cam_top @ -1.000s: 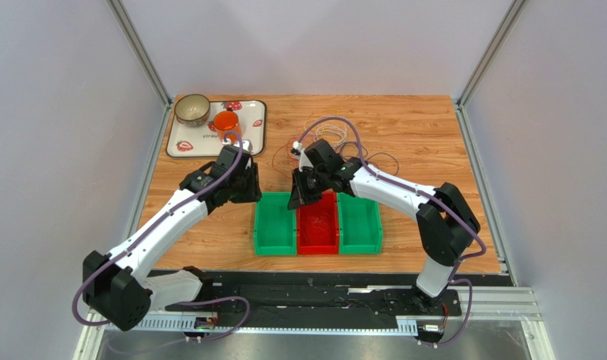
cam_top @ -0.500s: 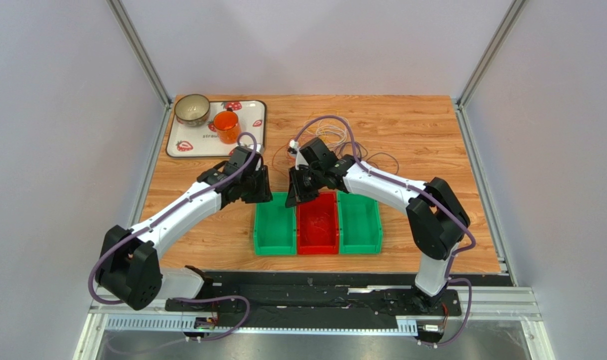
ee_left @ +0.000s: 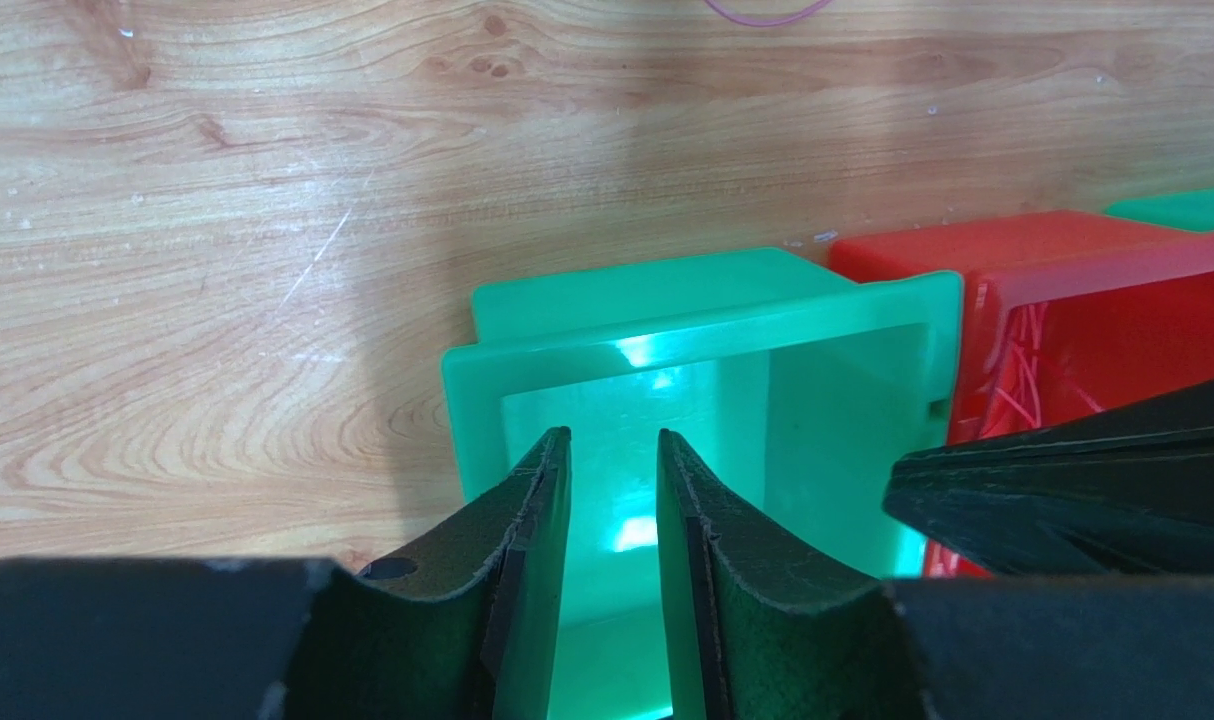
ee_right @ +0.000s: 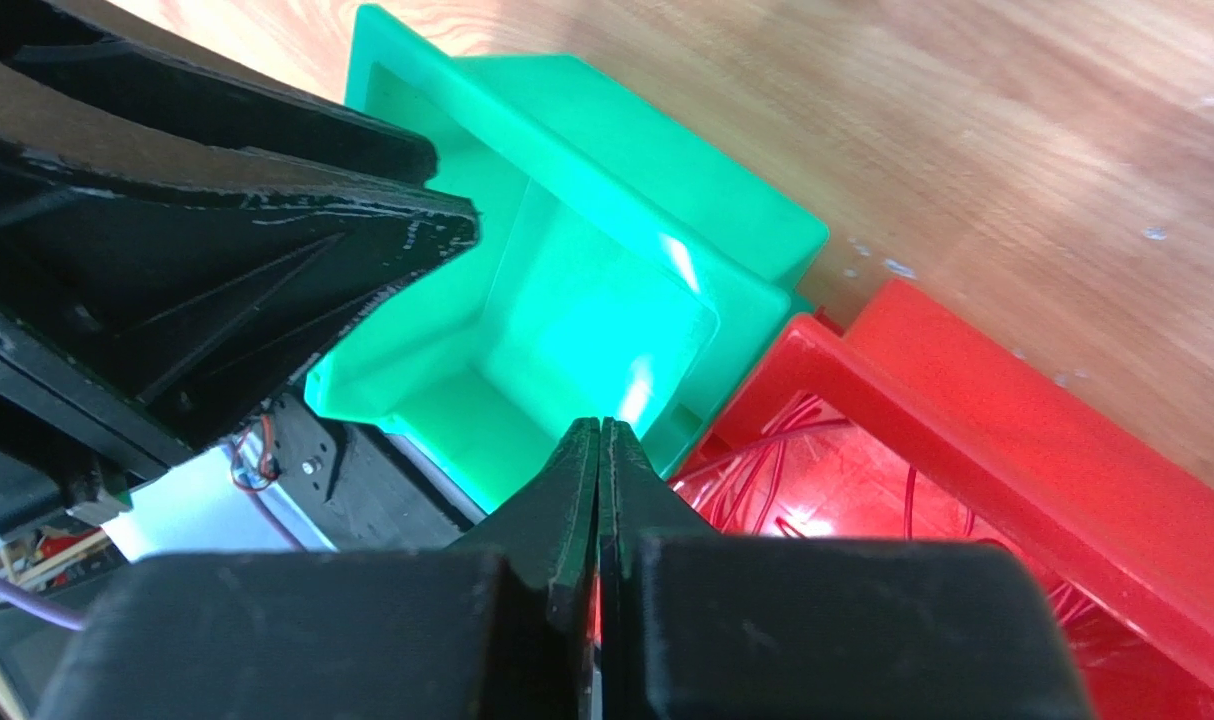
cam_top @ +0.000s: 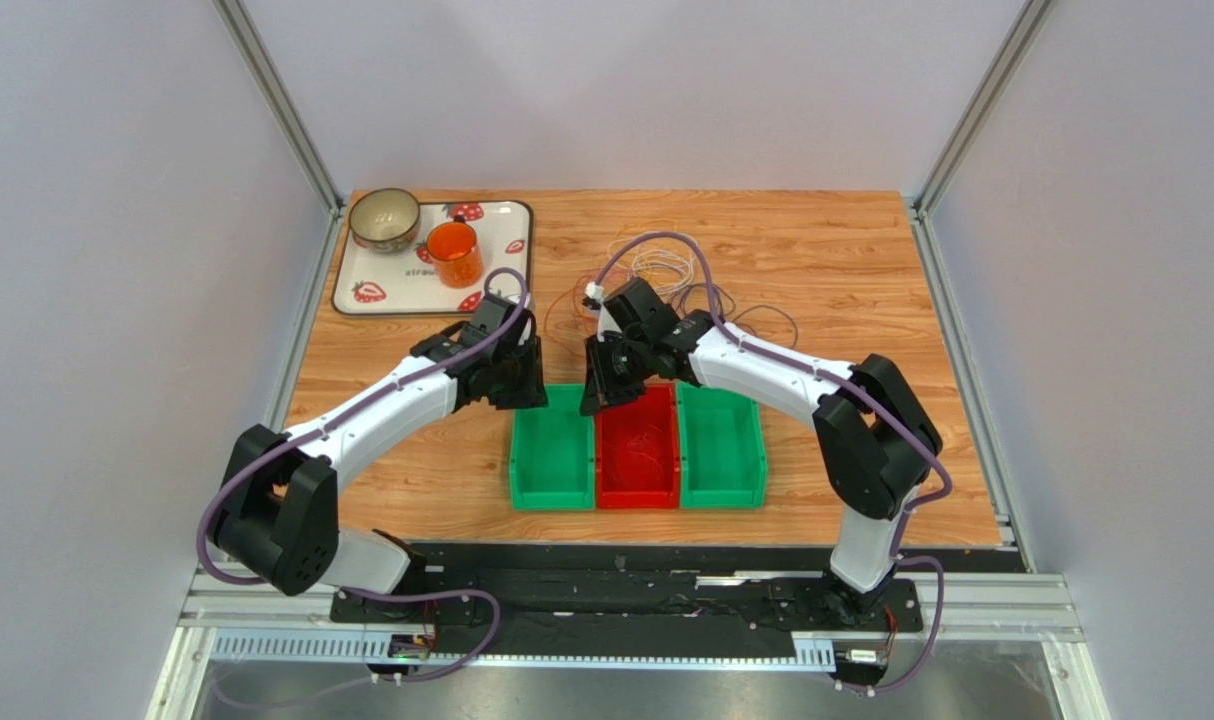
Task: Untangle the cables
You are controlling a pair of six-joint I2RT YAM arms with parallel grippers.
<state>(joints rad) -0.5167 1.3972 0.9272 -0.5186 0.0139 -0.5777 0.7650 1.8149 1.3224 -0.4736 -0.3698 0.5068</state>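
Note:
Thin white-grey and dark cables (cam_top: pixel 699 285) lie in loose loops on the wooden table behind the right arm. Orange-red cables (ee_right: pixel 786 458) rest inside the red bin (cam_top: pixel 636 450). My left gripper (ee_left: pixel 613 443) hangs over the left green bin (ee_left: pixel 688 308), its jaws open a finger's width with nothing between them. My right gripper (ee_right: pixel 600 428) is shut, its tips above the wall shared by the green bin (ee_right: pixel 628 195) and the red bin (ee_right: pixel 1019 435); no cable shows between its jaws. The two grippers (cam_top: pixel 523 383) (cam_top: pixel 606 393) are close together. A purple cable loop (ee_left: pixel 763 12) peeks in at the top edge.
A third bin, green (cam_top: pixel 718 443), stands right of the red one. A strawberry-print tray (cam_top: pixel 505 278) at the back left carries a bowl (cam_top: pixel 385 219) and an orange cup (cam_top: pixel 453 252). Grey walls and metal posts border the table.
My left arm has lowered its gripper over the left green bin, and its jaws have narrowed a little. The right gripper has barely shifted and stays shut.

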